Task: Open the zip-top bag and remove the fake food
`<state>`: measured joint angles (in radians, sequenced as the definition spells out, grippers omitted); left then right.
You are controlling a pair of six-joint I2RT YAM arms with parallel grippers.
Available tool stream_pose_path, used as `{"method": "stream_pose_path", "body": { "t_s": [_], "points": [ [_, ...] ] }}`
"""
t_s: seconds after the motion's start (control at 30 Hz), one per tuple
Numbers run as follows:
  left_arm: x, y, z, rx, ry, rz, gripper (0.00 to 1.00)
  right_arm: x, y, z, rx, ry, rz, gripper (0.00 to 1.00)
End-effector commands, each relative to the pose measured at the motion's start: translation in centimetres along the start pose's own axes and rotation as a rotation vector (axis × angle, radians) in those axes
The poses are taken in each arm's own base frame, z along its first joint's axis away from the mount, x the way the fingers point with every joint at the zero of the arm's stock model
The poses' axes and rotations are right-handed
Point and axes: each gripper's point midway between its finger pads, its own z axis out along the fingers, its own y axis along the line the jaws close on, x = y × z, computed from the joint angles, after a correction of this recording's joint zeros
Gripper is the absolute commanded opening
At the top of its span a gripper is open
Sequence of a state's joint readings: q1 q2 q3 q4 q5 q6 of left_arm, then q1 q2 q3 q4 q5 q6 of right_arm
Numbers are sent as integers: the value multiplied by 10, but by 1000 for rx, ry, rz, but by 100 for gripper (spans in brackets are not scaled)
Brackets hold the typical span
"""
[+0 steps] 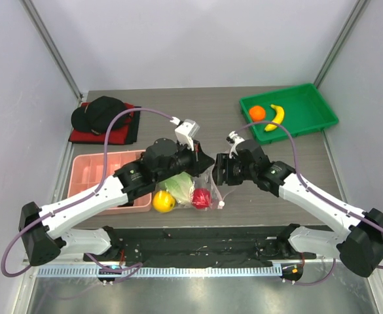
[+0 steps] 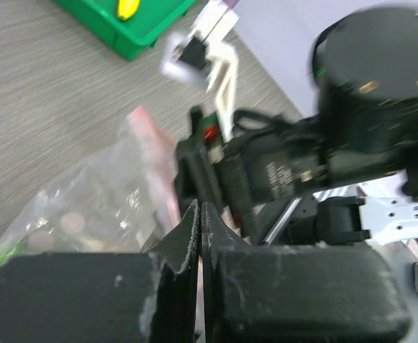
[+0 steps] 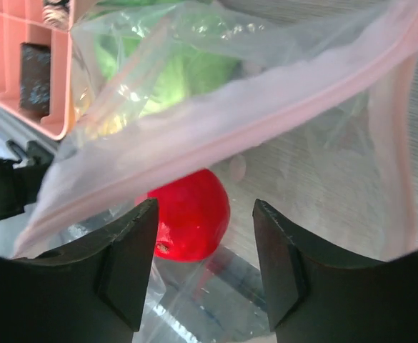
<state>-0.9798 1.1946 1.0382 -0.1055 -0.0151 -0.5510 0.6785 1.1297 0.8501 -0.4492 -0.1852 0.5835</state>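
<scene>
The clear zip-top bag (image 1: 198, 186) lies at the table's middle with its mouth raised. Through the plastic show a green-white cabbage (image 1: 178, 185), a red round fruit (image 1: 202, 198) and a yellow lemon (image 1: 164, 201). My left gripper (image 1: 201, 160) is shut on the bag's pink-edged rim (image 2: 155, 168), its fingertips (image 2: 194, 214) pressed together. My right gripper (image 3: 205, 214) stands open at the bag's mouth, under the pink zip strip (image 3: 230, 121). The red fruit (image 3: 191, 214) sits just ahead between its fingers, nearer the left one. An orange (image 1: 257, 112) and a banana (image 1: 276, 116) lie in the green tray (image 1: 309, 104).
A pink compartment tray (image 1: 106, 173) sits left of the bag, and its corner (image 3: 23, 64) shows in the right wrist view. A black cap on a red cloth (image 1: 103, 118) lies at the back left. The right arm's dark wrist (image 2: 366, 107) is close in front of my left gripper.
</scene>
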Motion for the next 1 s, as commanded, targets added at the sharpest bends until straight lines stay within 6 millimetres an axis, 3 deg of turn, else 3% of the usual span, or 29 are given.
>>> {"method": "stream_pose_path", "body": {
  "t_s": [0.0,0.2,0.33,0.37,0.4,0.47,0.5,0.63,0.67,0.7,0.77,0.8,0.9,0.97],
  "points": [
    [-28,-22,-1,74,-71,-17,0,-6,41,0,-233,-33,16,64],
    [-12,-10,10,34,-21,4,0,22,31,11,-260,29,43,73],
    [2,15,0,-82,-4,-24,3,33,29,17,-295,36,83,76],
    [7,23,-9,-120,16,-26,7,36,26,18,-289,38,92,77],
    [13,27,-13,-136,33,-36,19,39,25,19,-288,44,94,77],
    [21,21,-19,-107,57,-81,30,44,22,21,-292,53,103,77],
    [31,20,-17,-93,82,-99,42,43,20,22,-280,46,108,78],
    [57,11,-3,-56,163,-100,54,42,14,21,-244,23,144,78],
    [64,9,-1,-53,182,-95,54,41,5,21,-191,6,174,77],
    [71,11,4,-69,197,-98,52,36,-11,22,-93,-44,230,67],
    [76,11,9,-78,201,-101,50,37,-20,15,-60,-75,253,59],
    [81,11,14,-87,206,-95,49,37,-22,14,-51,-89,271,54],
    [85,11,22,-108,218,-68,47,37,-21,8,-78,-120,285,49],
    [89,16,29,-137,226,-55,43,37,-16,8,-119,-122,285,36]
  ]
}}
